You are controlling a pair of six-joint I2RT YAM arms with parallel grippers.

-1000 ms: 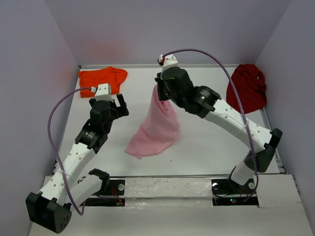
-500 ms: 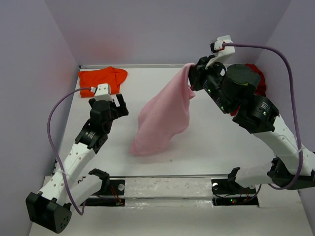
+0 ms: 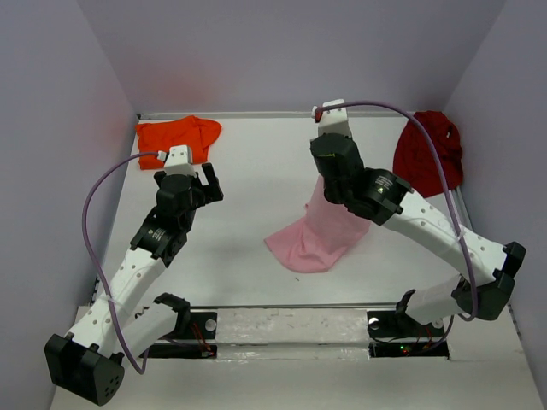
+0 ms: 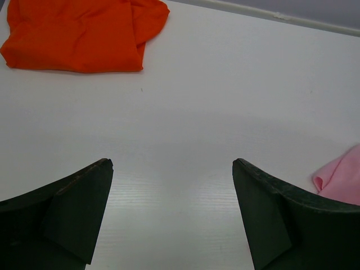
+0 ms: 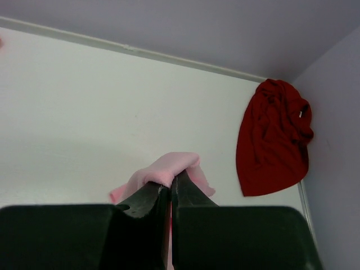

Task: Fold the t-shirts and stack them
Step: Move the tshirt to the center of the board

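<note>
Our right gripper (image 5: 170, 189) pinches the pink t-shirt (image 3: 320, 235), which hangs with its lower end on the table (image 3: 248, 171); our left gripper (image 4: 171, 164) stands spread wide, empty.

From above, we find on the table (image 3: 248, 171) a first t-shirt (image 3: 175, 135) at ten o'clock in the far left corner, a second t-shirt (image 3: 427, 154) at two o'clock at the right edge, and a third t-shirt (image 3: 320, 235) just right of centre, hanging from the right gripper (image 5: 170, 191), its lower end resting on the table.
</note>
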